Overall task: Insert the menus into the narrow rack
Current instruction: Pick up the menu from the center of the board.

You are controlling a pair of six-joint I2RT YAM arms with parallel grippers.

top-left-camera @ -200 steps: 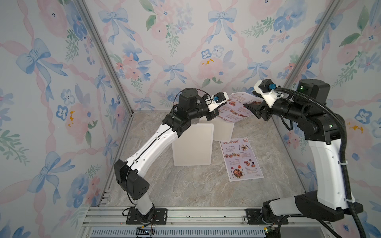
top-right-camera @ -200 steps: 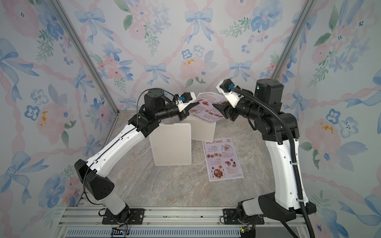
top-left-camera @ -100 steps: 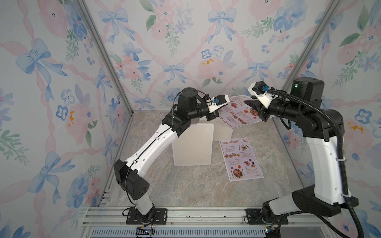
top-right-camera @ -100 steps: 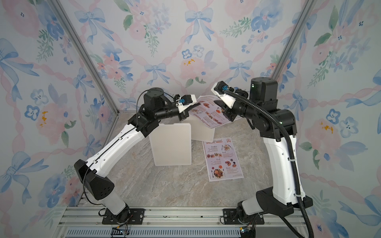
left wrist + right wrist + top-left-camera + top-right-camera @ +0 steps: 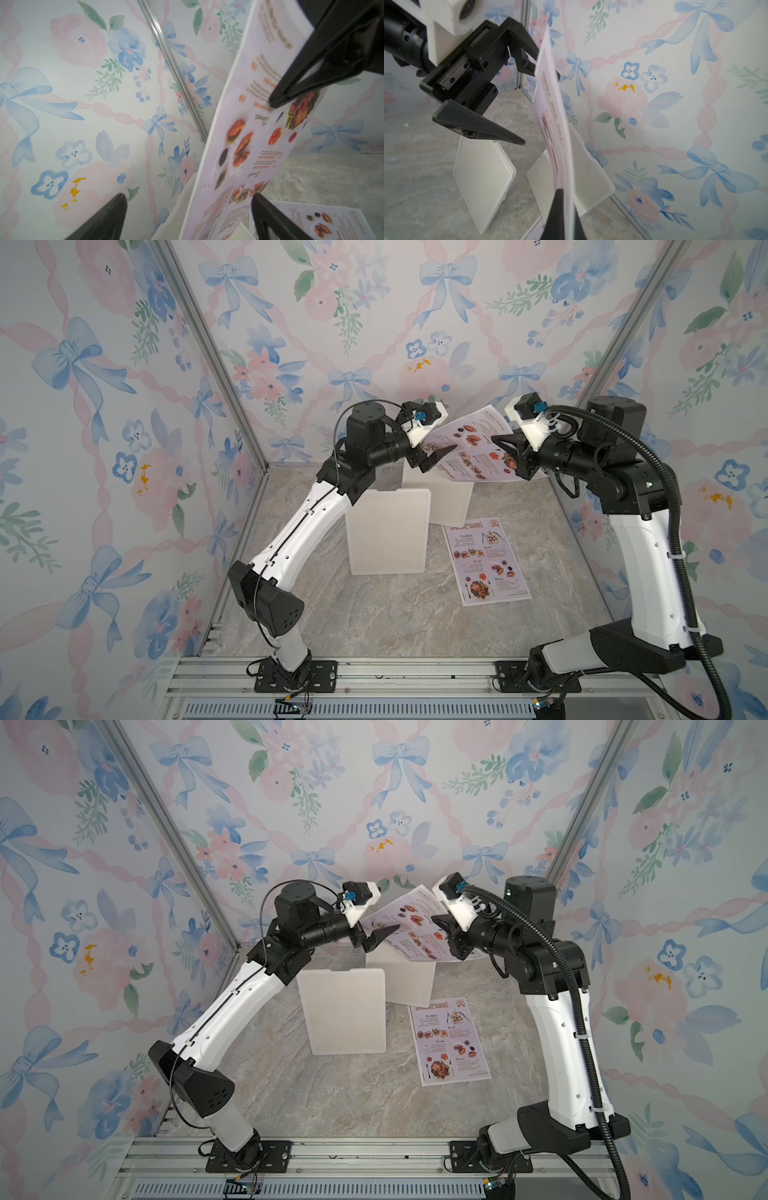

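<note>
One menu (image 5: pixel 471 448) hangs tilted in the air at the back, above the white rack (image 5: pixel 388 531). My right gripper (image 5: pixel 498 439) is shut on its right part; the right wrist view shows the sheet (image 5: pixel 556 116) edge-on between the closed fingers (image 5: pixel 557 207). My left gripper (image 5: pixel 441 444) stands open around the sheet's left edge, one finger on each side and neither pressing it, as the left wrist view (image 5: pixel 188 197) shows. The other menu (image 5: pixel 486 560) lies flat, face up, on the table right of the rack.
The rack shows as two upright white panels, a front one (image 5: pixel 343 1011) and a rear one (image 5: pixel 409 979), on a marble-patterned table (image 5: pixel 395 614). Floral walls close in the back and both sides. Both arm bases stand on a metal rail (image 5: pixel 415 676) at the front.
My left gripper has opened and let go of the raised menu. My right gripper has closed on it. The sheet has changed its tilt a little.
</note>
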